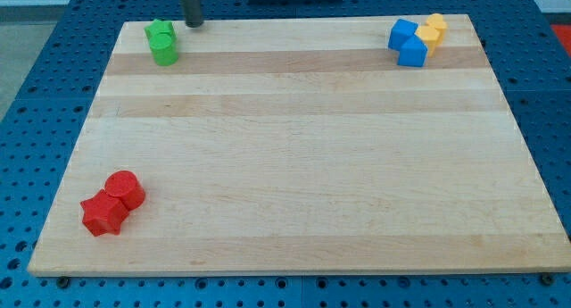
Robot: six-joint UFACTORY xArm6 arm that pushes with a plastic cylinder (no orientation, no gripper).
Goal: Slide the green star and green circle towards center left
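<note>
Wooden board (294, 165) (pale, striped) with green (162, 42), blue (408, 42), yellow (434, 28), red blocks (113, 201).

My tip (194, 25) ends a straight, smooth, dark grey cylindrical rod.

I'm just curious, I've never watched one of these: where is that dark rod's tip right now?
My tip is at the view's top left, near the wooden board's far edge, just right of the green star and green circle, apparently not touching them.
</note>
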